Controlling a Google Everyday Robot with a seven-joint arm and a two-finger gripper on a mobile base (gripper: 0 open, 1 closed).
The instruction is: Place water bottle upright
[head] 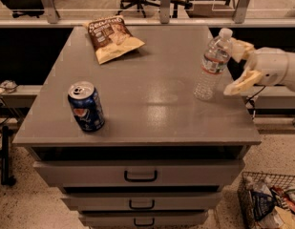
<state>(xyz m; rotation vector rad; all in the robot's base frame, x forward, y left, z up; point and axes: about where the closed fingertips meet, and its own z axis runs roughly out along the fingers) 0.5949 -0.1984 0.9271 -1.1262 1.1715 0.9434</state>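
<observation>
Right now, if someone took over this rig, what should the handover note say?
Claw: open, just beside the water bottle, not gripping it.
Water bottle: on its base, cap up, near the right edge of the cabinet top; it seems to lean slightly.
Done: bottle looks set upright.
Left: probably just draw the claw away without knocking it.
Soda can and chip bag sit well apart.

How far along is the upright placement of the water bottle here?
Done: the water bottle stands cap-up on the table near its right edge. In hand: nothing; the end effector is open just right of it. Left: backing the arm away without nudging it.
</observation>
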